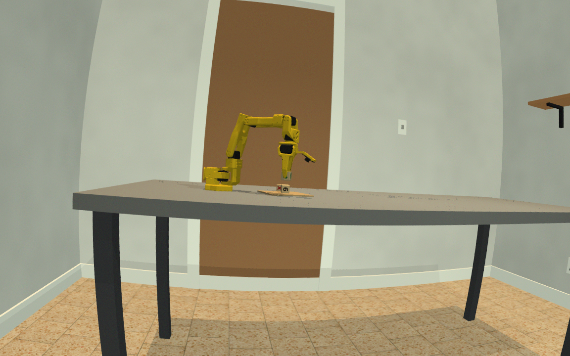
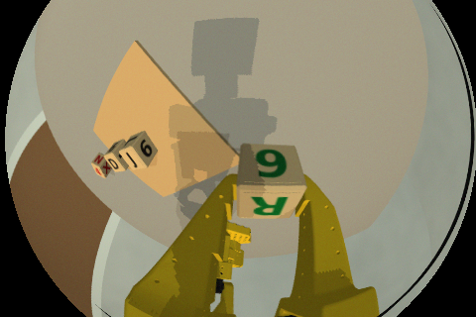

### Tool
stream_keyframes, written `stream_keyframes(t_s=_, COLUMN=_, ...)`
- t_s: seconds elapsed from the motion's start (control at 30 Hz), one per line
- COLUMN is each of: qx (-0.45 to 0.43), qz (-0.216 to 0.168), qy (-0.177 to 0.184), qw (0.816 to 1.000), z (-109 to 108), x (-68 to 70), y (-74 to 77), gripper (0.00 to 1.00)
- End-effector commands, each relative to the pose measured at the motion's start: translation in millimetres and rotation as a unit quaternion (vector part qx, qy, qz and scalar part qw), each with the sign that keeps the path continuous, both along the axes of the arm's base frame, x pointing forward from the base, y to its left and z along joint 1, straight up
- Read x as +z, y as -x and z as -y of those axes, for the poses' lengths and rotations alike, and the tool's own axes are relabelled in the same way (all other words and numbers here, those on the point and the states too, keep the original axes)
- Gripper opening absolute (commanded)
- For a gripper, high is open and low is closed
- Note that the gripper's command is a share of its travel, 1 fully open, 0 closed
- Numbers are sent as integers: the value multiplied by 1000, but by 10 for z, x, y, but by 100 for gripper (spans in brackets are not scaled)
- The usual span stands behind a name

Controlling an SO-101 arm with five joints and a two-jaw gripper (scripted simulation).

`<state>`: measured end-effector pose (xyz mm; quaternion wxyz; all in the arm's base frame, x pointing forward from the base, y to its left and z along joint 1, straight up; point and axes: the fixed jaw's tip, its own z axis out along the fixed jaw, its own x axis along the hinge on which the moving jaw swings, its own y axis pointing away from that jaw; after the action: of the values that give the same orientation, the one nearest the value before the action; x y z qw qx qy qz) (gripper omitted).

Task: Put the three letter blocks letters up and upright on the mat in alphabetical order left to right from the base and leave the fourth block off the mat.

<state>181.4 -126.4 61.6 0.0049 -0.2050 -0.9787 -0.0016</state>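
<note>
My gripper (image 1: pixel 287 176) (image 2: pixel 270 201) is shut on a wooden block (image 2: pixel 270 181) that shows a green 6 and a green R on two of its faces. It holds the block in the air above the table. In the wrist view the held block is over bare table beside the edge of the orange mat (image 2: pixel 135 99) (image 1: pixel 298 193). A short row of other blocks (image 2: pixel 126 158) (image 1: pixel 283 188) lies on the mat close together; a red X and a black 9 show on them. Their top letters are small, but a black J can be read.
The grey table (image 1: pixel 366 203) carries the arm's base (image 1: pixel 218 179) at its far left. The arm's shadow falls on the table beyond the mat. A brown door and a wall shelf (image 1: pixel 566 99) stand behind, away from the work area.
</note>
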Motion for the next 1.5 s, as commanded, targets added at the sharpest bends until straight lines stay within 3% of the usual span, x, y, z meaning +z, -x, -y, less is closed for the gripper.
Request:
stream_keyframes(t_s=0.0, qx=10, qz=28, qy=21, qw=999, z=48, x=133, y=-32, gripper=0)
stream_keyframes(t_s=0.57, qx=115, qz=26, qy=24, qw=993, z=104, x=125, y=50, gripper=0)
stream_keyframes(t_s=1.03, qx=262, qz=21, qy=27, qw=965, z=184, x=113, y=173, gripper=0)
stream_keyframes(t_s=1.27, qx=366, qz=17, qy=29, qw=930, z=243, x=105, y=264, gripper=0)
stream_keyframes(t_s=1.47, qx=460, qz=13, qy=29, qw=887, z=299, x=97, y=352, gripper=0)
